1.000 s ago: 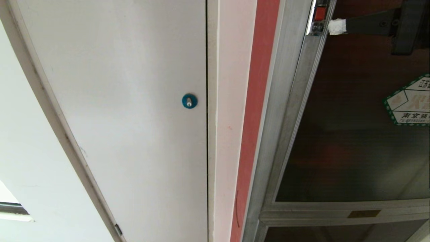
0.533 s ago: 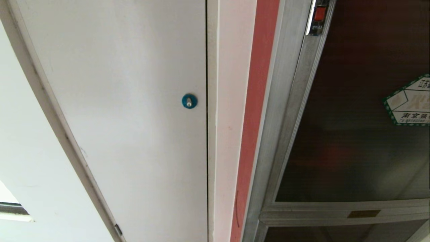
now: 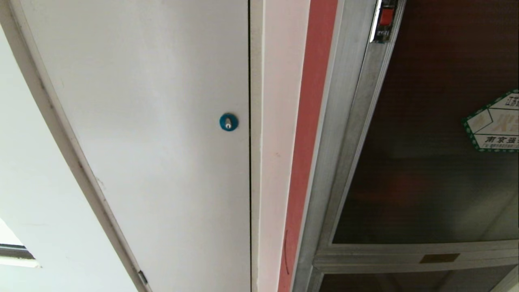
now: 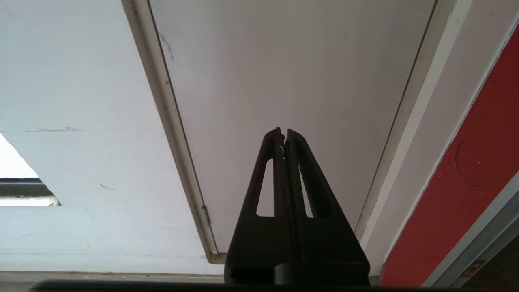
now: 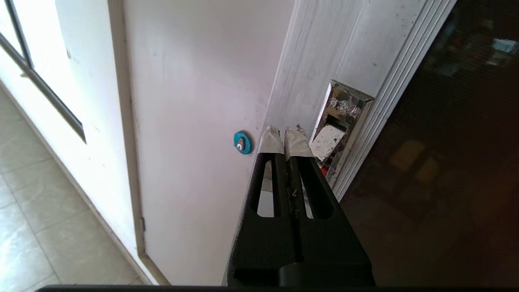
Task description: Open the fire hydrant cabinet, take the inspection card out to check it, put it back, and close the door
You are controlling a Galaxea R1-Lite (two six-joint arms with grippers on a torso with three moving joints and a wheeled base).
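The fire hydrant cabinet [image 3: 348, 121] stands at the right in the head view, its silver frame beside a red edge strip [image 3: 308, 142]. Its door [image 3: 425, 162] of dark tinted glass is shut, with a green-bordered sticker [image 3: 494, 125] and a small red latch [image 3: 386, 16] at the top. In the right wrist view my right gripper [image 5: 284, 134] is shut and empty, its taped tips just beside the metal latch recess [image 5: 342, 117] on the frame. My left gripper [image 4: 283, 133] is shut and parked facing the white door. The inspection card is hidden.
A plain white door [image 3: 162, 121] with a blue round lock [image 3: 228, 122] fills the left of the head view. The same lock [image 5: 242, 142] shows next to my right gripper. Tiled floor [image 5: 32, 211] lies below.
One second ago my right gripper's taped tip was at the red latch in the head view's top right; it has since drawn out of that view. The door has not moved.
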